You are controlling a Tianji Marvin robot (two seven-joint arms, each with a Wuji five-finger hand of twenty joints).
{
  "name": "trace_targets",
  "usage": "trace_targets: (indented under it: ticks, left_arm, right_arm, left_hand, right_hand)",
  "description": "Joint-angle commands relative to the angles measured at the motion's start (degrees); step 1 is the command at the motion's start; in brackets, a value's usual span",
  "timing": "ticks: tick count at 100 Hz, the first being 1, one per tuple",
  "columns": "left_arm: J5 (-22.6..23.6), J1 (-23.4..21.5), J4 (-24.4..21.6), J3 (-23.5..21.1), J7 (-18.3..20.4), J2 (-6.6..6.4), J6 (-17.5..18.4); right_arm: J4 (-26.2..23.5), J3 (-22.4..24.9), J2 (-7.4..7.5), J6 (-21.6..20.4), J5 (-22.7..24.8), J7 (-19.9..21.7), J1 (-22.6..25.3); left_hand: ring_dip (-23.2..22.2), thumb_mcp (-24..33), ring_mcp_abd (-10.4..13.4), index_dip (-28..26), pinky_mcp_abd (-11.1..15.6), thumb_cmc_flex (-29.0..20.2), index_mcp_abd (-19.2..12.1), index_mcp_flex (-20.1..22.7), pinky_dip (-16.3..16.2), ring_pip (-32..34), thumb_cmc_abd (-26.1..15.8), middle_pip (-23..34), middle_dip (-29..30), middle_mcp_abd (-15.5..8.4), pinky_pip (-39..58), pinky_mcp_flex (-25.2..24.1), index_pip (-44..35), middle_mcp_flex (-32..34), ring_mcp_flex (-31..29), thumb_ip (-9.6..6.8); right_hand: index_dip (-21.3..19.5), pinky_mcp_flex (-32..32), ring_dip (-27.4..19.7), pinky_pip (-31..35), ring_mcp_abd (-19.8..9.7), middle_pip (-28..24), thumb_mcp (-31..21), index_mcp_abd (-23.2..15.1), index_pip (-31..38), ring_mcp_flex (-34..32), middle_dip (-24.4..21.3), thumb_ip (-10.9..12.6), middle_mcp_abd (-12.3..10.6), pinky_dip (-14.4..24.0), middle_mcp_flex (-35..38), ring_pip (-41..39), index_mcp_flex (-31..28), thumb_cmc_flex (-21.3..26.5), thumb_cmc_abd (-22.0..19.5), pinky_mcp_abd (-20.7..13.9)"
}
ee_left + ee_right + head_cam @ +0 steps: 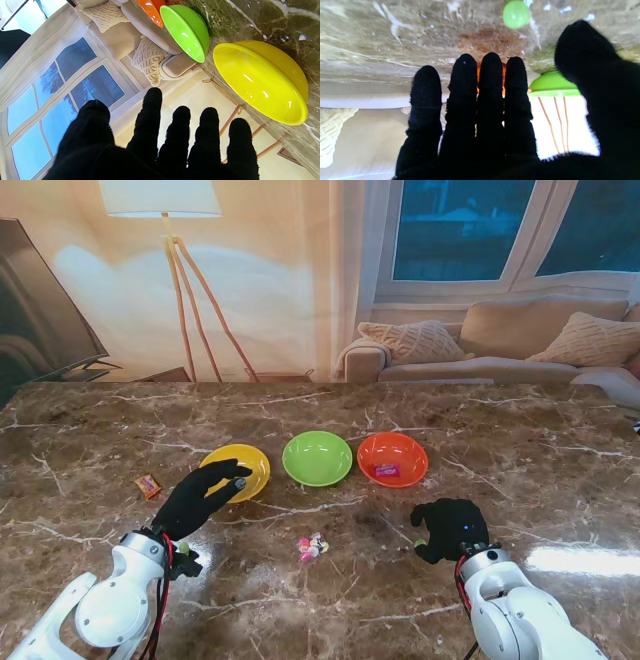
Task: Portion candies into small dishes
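A marble table (520,445) fills the near scene. Beyond its far edge, a floor lamp (165,210) on wooden legs stands at the left against a pale wall. A beige sofa (500,355) with knitted cushions (410,338) sits at the far right under a dark window (465,230).

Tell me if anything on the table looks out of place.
An orange wrapped candy lies alone left of the yellow dish, apart from the small candy pile nearer to me. Only the orange dish holds a candy.
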State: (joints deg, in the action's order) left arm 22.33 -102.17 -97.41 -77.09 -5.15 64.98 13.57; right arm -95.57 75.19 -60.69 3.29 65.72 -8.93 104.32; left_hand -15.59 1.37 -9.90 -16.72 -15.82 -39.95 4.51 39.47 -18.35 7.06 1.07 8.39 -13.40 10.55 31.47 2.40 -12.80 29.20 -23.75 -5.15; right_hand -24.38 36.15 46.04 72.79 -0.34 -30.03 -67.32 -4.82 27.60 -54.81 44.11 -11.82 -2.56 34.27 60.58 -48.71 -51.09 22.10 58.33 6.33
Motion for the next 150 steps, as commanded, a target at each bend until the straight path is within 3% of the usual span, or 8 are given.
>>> trace_targets:
  ticks: [1, 41, 72, 82, 90, 100, 116, 150]
  left_arm:
    - [0.20, -0.43, -0.22, 0.01, -0.12, 0.07, -0.04]
    - [0.62, -0.35, -0.33, 0.12, 0.21, -0.04, -0.33]
    - [0.58, -0.29, -0.30, 0.14, 0.26, -0.04, -0.40]
    - [0.61, -0.45, -0.54, 0.05, 0.33, -0.06, -0.46]
    - [0.61, -0.51, -0.62, 0.01, 0.36, -0.07, -0.49]
    - [0.66, -0.58, -0.70, -0.03, 0.33, -0.06, -0.49]
    - [0.61, -0.49, -0.65, 0.03, 0.42, -0.08, -0.47]
    - [0.51, -0.52, -0.71, -0.04, 0.63, -0.12, -0.49]
  right_arm:
    - [1.51, -0.30, 0.01, 0.83, -0.21, 0.18, 0.69]
    - [6.31, -2.01, 0.17, 2.52, 1.96, -4.95, -0.83]
    - [9.27, -3.60, -0.05, 3.16, 1.00, -8.20, -2.33]
    - [9.87, -4.05, -0.17, 3.29, 0.64, -9.19, -2.69]
    - [10.37, -4.39, -0.25, 3.37, 0.33, -9.87, -3.00]
    - [10.84, -4.73, -0.36, 3.38, -0.03, -10.81, -3.26]
    - [11.09, -4.99, -0.46, 3.10, -0.54, -11.31, -3.38]
    - [11.39, -5.81, -0.37, 3.04, -1.17, -9.82, -3.51]
  left_hand:
    - [0.30, 0.21, 0.86, -1.03, -0.31, -1.23, -1.46, -0.08, -0.99, -0.01, -1.84, -0.10, 0.83, -1.25, -0.93, -0.07, -0.70, 0.65, -0.62, -1.18]
    - [0.33, 0.22, 0.87, -1.04, -0.24, -1.19, -1.49, -0.03, -1.03, -0.05, -1.86, -0.10, 0.82, -1.35, -0.93, -0.06, -0.71, 0.66, -0.53, -1.20]
    - [0.33, 0.24, 0.80, -1.06, -0.25, -1.18, -1.48, -0.08, -1.01, -0.06, -1.83, -0.12, 0.82, -1.21, -0.99, -0.10, -0.73, 0.61, -0.50, -1.21]
    - [0.34, 0.21, 0.79, -1.07, -0.22, -1.11, -1.61, -0.08, -0.99, -0.09, -1.88, -0.16, 0.83, -1.21, -1.04, -0.12, -0.74, 0.57, -0.43, -1.20]
    - [0.34, 0.21, 0.86, -1.09, -0.23, -1.10, -1.63, -0.07, -0.98, -0.08, -1.88, -0.21, 0.84, -1.18, -1.08, -0.14, -0.76, 0.49, -0.46, -1.20]
    - [0.36, 0.18, 0.83, -1.10, -0.19, -1.08, -1.62, -0.11, -0.95, -0.14, -1.89, -0.24, 0.84, -1.02, -1.19, -0.23, -0.77, 0.50, -0.36, -1.20]
    - [0.36, 0.17, 0.76, -1.13, -0.27, -1.01, -1.62, -0.14, -0.93, -0.16, -1.88, -0.35, 0.85, -1.04, -1.30, -0.23, -0.77, 0.42, -0.30, -1.21]
    - [0.38, 0.15, 0.69, -1.18, -0.39, -1.05, -1.62, -0.10, -0.96, -0.20, -1.90, -0.22, 0.64, -0.94, -1.45, -0.17, -0.82, 0.60, -0.25, -1.20]
  right_hand:
    - [0.68, 0.29, 1.68, 2.86, -1.63, -1.93, -2.18, -0.39, 0.99, -0.64, 1.79, -0.30, -0.94, 1.45, 1.43, -2.21, -1.35, -0.88, 1.95, -0.27]
    - [0.07, 0.32, 0.50, 3.29, -2.63, 0.35, -1.94, -2.70, 1.12, 0.29, 0.40, -0.41, -2.85, 1.46, -0.19, 0.02, 0.47, -1.04, 2.53, -1.27]
    - [-2.63, 1.97, -1.46, 4.54, -3.32, -0.90, -0.94, -4.78, 4.05, -1.80, -2.09, 0.26, -4.29, 1.43, 2.48, 1.36, -2.09, 3.18, 2.04, -1.70]
    - [-4.34, 3.25, -2.24, 5.60, -3.56, -1.52, 0.97, -5.90, 5.98, -3.65, -0.09, -5.51, -5.10, 1.24, 5.09, 1.47, -4.35, 6.03, 2.45, -1.84]
    - [1.01, 4.56, -3.15, 7.04, -3.81, -0.16, 2.39, -7.54, 10.89, -5.72, 0.51, -8.58, -5.77, 1.00, 8.30, 1.93, -4.99, 8.43, 2.72, -2.07]
    - [7.52, 5.58, -3.99, 8.33, -3.74, 0.20, 2.94, -8.72, 18.05, -7.91, -0.71, -9.20, -5.89, 0.80, 10.92, 2.60, -5.09, 8.91, 3.07, -2.03]
    - [10.28, 6.18, -3.88, 9.14, -3.58, 0.22, 3.71, -8.83, 21.06, -9.27, -1.23, -9.09, -5.50, 0.79, 12.28, 2.54, -5.31, 9.52, 2.87, -1.99]
    - [10.01, 5.10, -2.57, 8.70, -3.44, 0.14, 4.34, -8.61, 21.21, -7.94, 0.08, -8.70, -5.34, 0.81, 11.66, 0.91, -4.22, 12.79, 2.06, -1.62]
